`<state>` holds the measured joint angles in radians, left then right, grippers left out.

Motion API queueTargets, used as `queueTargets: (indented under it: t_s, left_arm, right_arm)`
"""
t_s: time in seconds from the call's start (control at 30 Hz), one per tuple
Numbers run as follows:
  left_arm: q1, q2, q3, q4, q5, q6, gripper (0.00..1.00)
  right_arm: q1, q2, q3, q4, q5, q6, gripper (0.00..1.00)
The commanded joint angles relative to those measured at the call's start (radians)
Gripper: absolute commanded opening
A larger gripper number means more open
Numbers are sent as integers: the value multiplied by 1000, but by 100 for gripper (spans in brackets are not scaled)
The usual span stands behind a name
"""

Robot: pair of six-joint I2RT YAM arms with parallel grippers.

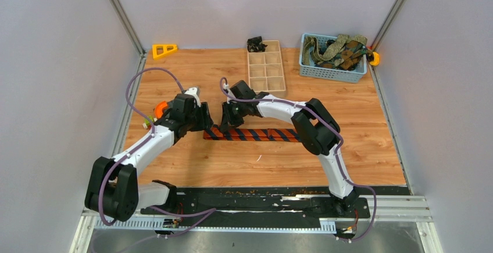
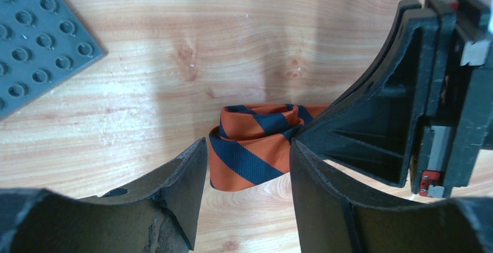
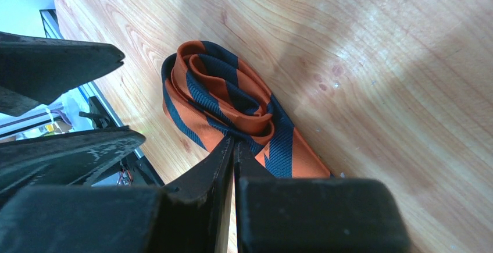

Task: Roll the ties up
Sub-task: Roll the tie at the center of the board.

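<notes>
Pale grey walls are seen around a wood-grain tabletop (image 1: 192, 166), on which an orange and dark navy diagonally striped fabric necktie (image 1: 256, 134) is laid left to right near the middle, between the two arms. Its left end is wound into a loose, small coil (image 3: 224, 99), while the rest of its length is stretched flat toward the right. The left gripper (image 2: 247, 166) is held released, its two dark fingers set apart on either side of the coil without the cloth being clasped. The right gripper (image 3: 234, 148) is clenched, its fingers pressed together at the coil's edge; whether a layer of fabric is caught between them cannot be told. At the far edge, a shallow pale wooden box with square compartments (image 1: 266, 67) is placed beside a light blue plastic basket (image 1: 331, 74) in which olive-green and brown patterned ties (image 1: 340, 49) are piled. The step in hand is judged to be the early rolling of the striped tie, with only a few turns made. For the next move, the coil would need to be steadied and turned along the flat length, with the layers kept aligned so that the roll is not loosened
</notes>
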<state>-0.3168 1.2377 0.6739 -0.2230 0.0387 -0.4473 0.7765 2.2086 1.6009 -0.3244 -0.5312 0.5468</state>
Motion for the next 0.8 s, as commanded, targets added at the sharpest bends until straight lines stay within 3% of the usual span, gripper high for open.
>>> queueTargets:
  t_s: [0.0,0.43,0.77]
  left_arm:
    - [5,-43,47,-27,-32,26,60]
    - [5,-275,-75,-206,-59,6,45]
    - [-9,-267,-174,-131,29,-59,32]
  right_arm:
    - [-3,-22,51,6,1,-35,6]
    - [-20,46,258,-89,-47,-56,12]
    - [-29,235,497,-226,-10,-98,11]
